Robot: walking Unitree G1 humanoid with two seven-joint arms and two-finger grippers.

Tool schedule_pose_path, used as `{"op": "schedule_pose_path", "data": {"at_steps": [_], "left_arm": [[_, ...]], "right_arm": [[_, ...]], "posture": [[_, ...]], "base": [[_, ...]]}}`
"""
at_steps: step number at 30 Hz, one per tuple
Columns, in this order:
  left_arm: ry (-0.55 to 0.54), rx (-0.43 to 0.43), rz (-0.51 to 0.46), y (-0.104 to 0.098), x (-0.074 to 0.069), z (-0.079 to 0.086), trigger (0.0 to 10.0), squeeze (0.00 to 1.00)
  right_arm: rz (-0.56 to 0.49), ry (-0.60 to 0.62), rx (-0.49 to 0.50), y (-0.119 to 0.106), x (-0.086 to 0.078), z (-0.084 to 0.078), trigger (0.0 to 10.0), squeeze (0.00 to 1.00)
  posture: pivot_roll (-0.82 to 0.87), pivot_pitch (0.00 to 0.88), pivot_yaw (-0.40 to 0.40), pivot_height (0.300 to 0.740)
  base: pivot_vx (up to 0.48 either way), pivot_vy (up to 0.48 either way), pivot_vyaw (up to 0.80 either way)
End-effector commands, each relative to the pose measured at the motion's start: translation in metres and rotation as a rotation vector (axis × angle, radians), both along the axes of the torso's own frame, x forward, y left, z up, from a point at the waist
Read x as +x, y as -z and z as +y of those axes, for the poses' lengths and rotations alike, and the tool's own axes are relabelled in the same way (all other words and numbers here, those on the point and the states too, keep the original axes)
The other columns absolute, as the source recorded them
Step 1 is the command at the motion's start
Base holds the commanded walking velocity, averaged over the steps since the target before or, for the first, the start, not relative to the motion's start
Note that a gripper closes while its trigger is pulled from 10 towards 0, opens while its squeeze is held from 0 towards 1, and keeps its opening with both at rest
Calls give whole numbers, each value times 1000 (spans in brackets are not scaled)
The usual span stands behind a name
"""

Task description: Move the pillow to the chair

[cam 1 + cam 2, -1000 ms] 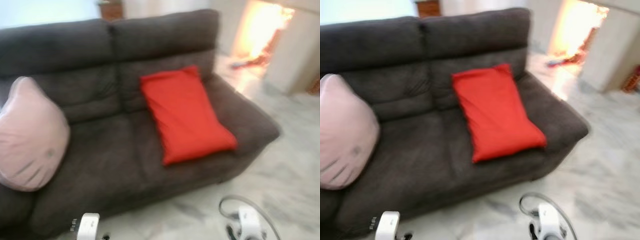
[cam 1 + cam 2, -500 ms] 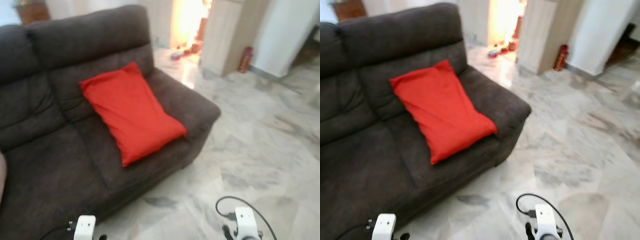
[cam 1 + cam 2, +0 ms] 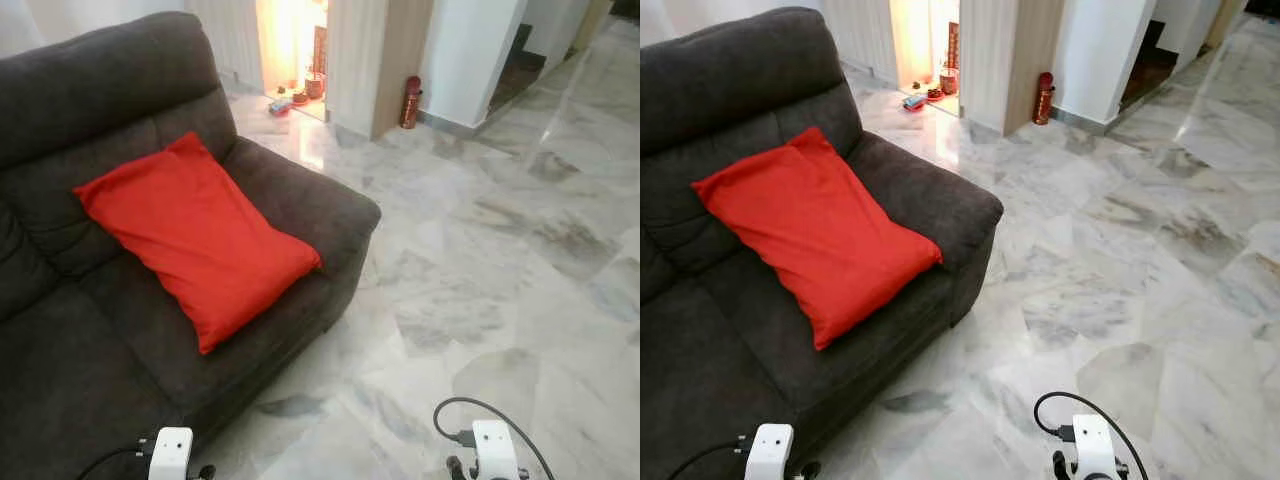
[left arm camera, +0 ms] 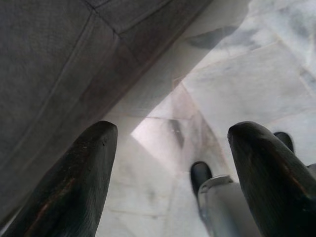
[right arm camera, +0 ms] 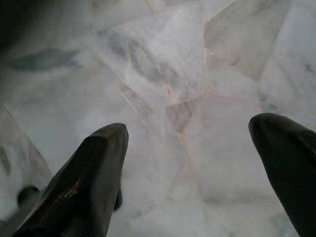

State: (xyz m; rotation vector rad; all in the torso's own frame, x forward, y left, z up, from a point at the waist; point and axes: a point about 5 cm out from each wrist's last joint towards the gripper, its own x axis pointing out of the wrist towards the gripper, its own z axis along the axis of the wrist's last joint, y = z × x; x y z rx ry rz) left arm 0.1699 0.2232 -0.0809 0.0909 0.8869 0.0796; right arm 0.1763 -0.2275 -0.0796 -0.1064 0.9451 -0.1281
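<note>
A red pillow point(image 3: 195, 232) lies tilted on the right seat of a dark grey sofa point(image 3: 60, 330), leaning against its backrest. Both arms hang low at the picture's bottom edge. My left gripper point(image 4: 168, 173) is open above the marble floor beside the sofa's base, with nothing between its fingers point(image 4: 74, 182). My right gripper point(image 5: 190, 173) is open over bare marble, also holding nothing. The left wrist point(image 3: 172, 455) and right wrist point(image 3: 493, 450) stand well short of the pillow.
Marble floor point(image 3: 500, 260) spreads to the right of the sofa. A wooden pillar point(image 3: 385, 60) and a white wall stand at the back, with a red bottle point(image 3: 411, 100) at their foot. Small objects lie in a bright doorway point(image 3: 290, 50).
The camera has swung to the right: the pink cushion has left the picture, the pillow and sofa have shifted left, and more marble floor shows. Both arms still hang low.
</note>
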Motion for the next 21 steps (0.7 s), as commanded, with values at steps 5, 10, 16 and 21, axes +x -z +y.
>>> {"op": "schedule_pose_path", "data": {"at_steps": [5,10,16,21], "left_arm": [[20,4,-4,-1,5,-7,10000,0],[18,-1,-10,-1,7,-9,10000,0],[10,-10,-12,-1,6,-9,10000,0],[1,-17,-2,1,-2,-4,10000,0]], "right_arm": [[5,6,-7,0,-2,-4,10000,0],[4,3,-7,0,-1,-3,10000,0],[4,1,-6,0,-1,-3,10000,0],[3,-1,-5,0,0,-2,10000,0]], "posture": [[42,0,31,740],[43,0,30,740],[45,0,30,740],[45,0,30,740]], "base": [[0,-192,-781],[0,0,-779],[0,0,-776],[0,0,-776]]}}
